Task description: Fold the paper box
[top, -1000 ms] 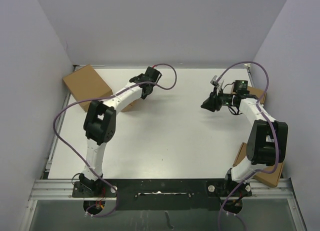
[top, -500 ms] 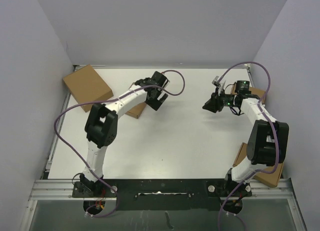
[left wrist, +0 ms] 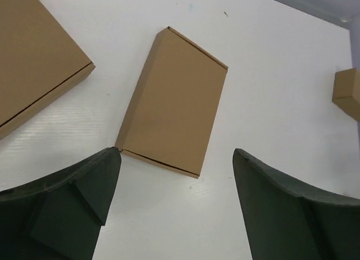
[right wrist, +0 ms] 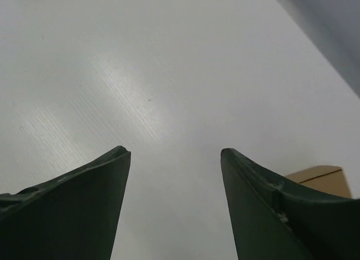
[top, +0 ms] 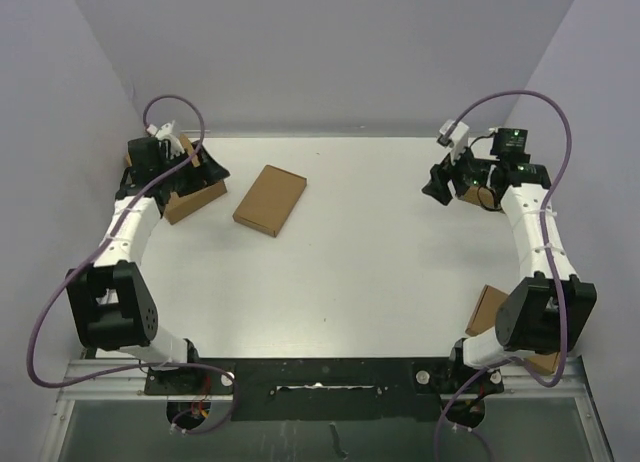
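The paper box lies flat on the table, left of centre, and it looks closed up into its thin rectangle; I see no flap standing. From above, its long axis runs on a slant, from near-left to far-right. In my left wrist view that axis points away from the claw and leans a little right, and the near short end, with a seam along it, sits just ahead of the fingertips.

My left gripper is spread wide with nothing in it, hanging over the far-left side above another cardboard box and aimed at the paper box. It is clearly the nearer arm. My right gripper is also parted and empty, with only bare table between its fingers. It sits well apart at the far right, beside a second brown box. If any edge needs pressing down, I'd judge it a left-arm job, coming in along that slanted axis from the near short end
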You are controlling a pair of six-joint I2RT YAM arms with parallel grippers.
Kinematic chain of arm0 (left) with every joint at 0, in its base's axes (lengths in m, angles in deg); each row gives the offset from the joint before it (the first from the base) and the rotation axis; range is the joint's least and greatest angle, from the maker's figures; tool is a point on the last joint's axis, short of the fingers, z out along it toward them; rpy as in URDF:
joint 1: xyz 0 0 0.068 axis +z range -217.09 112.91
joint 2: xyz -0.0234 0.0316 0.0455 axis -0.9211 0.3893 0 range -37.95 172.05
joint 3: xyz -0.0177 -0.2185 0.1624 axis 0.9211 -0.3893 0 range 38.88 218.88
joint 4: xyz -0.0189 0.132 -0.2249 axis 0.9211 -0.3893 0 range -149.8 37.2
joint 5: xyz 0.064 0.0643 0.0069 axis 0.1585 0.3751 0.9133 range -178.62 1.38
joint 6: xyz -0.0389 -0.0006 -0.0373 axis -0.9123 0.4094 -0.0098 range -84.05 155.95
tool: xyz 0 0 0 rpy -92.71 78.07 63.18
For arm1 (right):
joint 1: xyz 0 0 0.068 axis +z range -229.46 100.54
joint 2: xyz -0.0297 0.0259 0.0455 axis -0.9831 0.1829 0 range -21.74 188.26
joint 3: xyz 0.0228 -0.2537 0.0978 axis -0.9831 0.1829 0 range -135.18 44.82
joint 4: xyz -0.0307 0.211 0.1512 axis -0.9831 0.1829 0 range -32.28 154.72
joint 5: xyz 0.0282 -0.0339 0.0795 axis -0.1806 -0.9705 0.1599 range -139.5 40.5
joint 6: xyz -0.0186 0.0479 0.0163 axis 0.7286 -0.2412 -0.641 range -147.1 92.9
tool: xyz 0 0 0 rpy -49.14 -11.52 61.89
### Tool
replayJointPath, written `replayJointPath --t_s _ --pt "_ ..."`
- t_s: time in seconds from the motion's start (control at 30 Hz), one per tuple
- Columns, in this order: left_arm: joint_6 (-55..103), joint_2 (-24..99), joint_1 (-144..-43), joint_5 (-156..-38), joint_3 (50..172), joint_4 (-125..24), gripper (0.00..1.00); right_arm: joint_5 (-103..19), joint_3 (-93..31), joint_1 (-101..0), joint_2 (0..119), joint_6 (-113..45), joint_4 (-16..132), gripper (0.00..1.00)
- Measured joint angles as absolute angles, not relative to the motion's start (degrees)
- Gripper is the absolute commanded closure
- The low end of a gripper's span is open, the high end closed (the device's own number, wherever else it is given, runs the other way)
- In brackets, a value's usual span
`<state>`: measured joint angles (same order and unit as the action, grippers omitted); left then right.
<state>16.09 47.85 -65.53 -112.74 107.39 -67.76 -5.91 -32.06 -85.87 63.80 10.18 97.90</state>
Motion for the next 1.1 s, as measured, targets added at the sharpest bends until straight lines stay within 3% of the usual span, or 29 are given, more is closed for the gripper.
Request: replayJointPath --t_s 0.1,0.2,0.63,1.1 --pt "12.83 52.79 -60.90 -117.68 108.07 -67.30 0.66 -6.26 -38.44 -86.25 62.75 10.35 99.89 0.33" --pt "12.35 60.31 -61.92 -118.58 111.26 -69.77 0.81 -4.84 -41.09 -86.36 61.30 9.46 100.42 0.33" --pt "20.59 75.43 -66.32 -102.82 119.48 -77.95 0.92 -1.04 -34.51 -86.55 59.45 5.19 101.47 0.35" --pt "21.58 78.32 -82.99 -104.07 119.26 -76.07 0.91 1.15 -26.88 -86.55 58.83 -0.14 97.16 0.35"
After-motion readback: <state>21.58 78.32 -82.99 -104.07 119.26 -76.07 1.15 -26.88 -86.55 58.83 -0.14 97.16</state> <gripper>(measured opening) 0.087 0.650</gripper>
